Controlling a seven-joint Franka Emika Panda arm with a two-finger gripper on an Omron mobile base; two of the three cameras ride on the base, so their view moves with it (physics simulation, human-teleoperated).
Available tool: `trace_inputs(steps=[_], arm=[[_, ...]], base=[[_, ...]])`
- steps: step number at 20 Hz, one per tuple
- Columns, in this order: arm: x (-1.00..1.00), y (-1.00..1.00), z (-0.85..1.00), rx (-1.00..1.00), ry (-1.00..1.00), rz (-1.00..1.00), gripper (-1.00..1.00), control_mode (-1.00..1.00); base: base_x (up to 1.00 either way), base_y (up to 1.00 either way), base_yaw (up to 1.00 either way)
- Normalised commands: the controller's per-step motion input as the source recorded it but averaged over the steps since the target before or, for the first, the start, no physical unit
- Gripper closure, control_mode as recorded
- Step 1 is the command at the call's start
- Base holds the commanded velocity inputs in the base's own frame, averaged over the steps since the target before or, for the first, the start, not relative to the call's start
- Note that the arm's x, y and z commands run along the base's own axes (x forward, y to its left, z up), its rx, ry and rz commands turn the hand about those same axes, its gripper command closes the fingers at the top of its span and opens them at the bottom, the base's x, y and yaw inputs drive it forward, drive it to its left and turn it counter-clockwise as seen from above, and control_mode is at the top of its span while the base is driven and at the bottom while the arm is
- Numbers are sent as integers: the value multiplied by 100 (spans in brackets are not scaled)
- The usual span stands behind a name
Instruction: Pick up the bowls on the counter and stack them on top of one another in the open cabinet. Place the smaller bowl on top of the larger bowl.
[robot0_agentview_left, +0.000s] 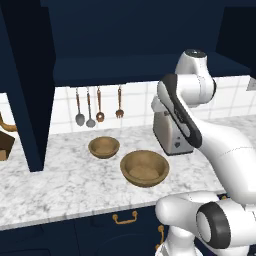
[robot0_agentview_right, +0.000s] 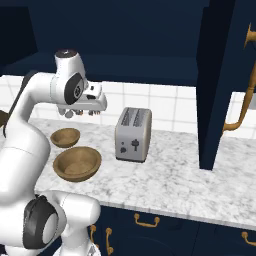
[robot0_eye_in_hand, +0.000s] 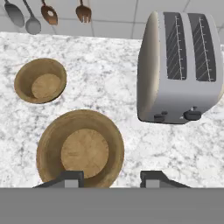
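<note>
The arm hides part of the toaster (robot0_agentview_left: 170, 135) in the left base view, while the hand view's top edge crops the hanging utensils (robot0_eye_in_hand: 49, 13).

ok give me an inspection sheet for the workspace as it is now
surface: white marble counter, bare apart from the items below
job's things: larger bowl and smaller bowl both upright on the counter, apart from each other, nothing in them; open cabinet above, shelf holds no bowl yet
clutter: toaster to the right of the bowls; four utensils hanging on the tiled wall
grippers: gripper raised above the counter, just right of the larger bowl, jaws apart, holding nothing
cables: nothing seen
surroundings: low navy cabinets with gold handles below the counter; wooden item at the far left, cut off
</note>
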Motion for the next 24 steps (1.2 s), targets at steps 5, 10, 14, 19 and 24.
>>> trace_inputs(steps=[5, 10, 14, 19, 24], arm=[[-37, 46, -14, -12, -1, 13, -100, -100], [-35, 100, -39, -18, 0, 20, -100, -100], [-24, 100, -58, -15, 0, 27, -100, -100], [-1, 100, -52, -12, 1, 23, -100, -100], [9, 47, -23, -8, 9, 9, -100, -100]], base=[[0, 0, 0], [0, 0, 0], [0, 0, 0], [0, 0, 0], [0, 0, 0]])
